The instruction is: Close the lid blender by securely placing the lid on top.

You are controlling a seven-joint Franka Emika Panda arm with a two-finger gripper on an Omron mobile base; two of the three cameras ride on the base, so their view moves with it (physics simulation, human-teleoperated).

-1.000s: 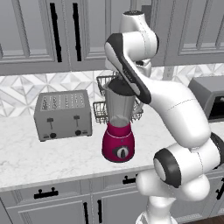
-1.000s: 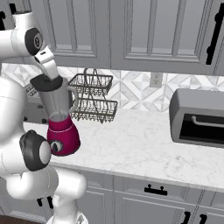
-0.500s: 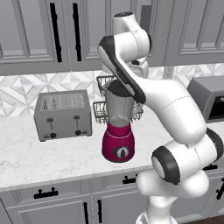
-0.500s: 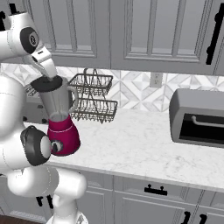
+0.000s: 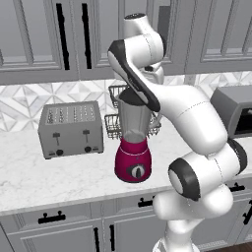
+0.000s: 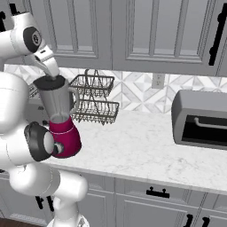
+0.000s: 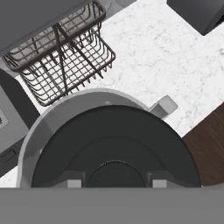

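Note:
The blender (image 5: 133, 158) stands on the counter with its magenta base and black dial facing me; my forearm hides the top of its clear jar (image 5: 134, 118). In the right base view the dark lid (image 6: 48, 82) is held off-centre over the mouth of the jar (image 6: 56, 101), with my gripper (image 6: 49, 75) right above it. From the hand view the lid (image 7: 116, 144) lies off-centre over the jar's grey rim (image 7: 57, 114), the handle (image 7: 163, 106) sticking out to one side. My gripper (image 7: 116, 183) is shut on the lid, one fingertip on each side of its centre knob.
A silver toaster (image 5: 71, 129) stands left of the blender. A two-tier wire rack (image 6: 95, 99) is close behind the jar. A dark toaster oven (image 6: 201, 119) sits at the right. Wall cabinets hang low above the arm. The counter's front edge runs just before the blender.
My upper arm links have leaned a little to the left. The hand and the lid have shifted a little; the blender stays where it was.

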